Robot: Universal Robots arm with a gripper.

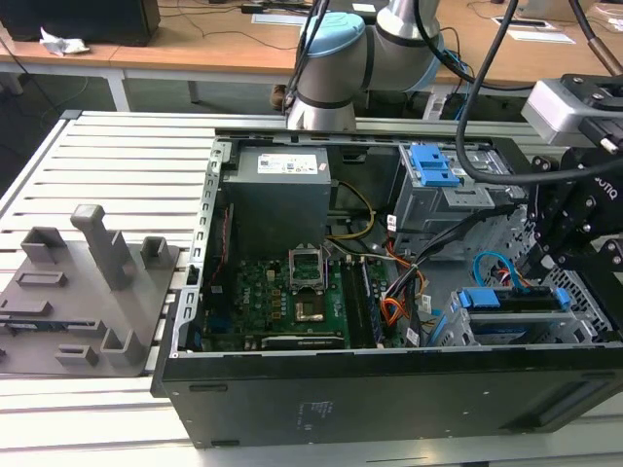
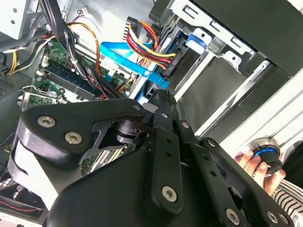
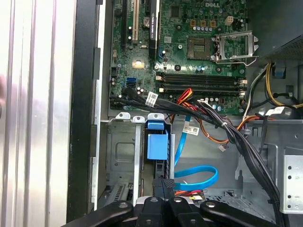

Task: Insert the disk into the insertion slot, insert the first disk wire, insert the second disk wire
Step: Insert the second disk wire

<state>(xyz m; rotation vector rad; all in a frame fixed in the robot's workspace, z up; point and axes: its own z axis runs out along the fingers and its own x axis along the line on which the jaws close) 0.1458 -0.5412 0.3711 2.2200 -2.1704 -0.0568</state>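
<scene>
Exterior view: your gripper [image 1: 545, 255] hangs low over the insertion slot [image 1: 516, 326], beside the second disk wire [image 1: 492, 268]; jaws are shut, holding nothing

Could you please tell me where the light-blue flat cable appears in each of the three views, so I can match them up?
Exterior view: the light-blue cable loops inside the case toward the exterior view's right, beside the gripper.
First wrist view: it curves on the grey cage floor next to the blue disk carrier.
Second wrist view: it runs under the red-and-yellow wire bundle.
Shared landmark: the green motherboard.
</scene>
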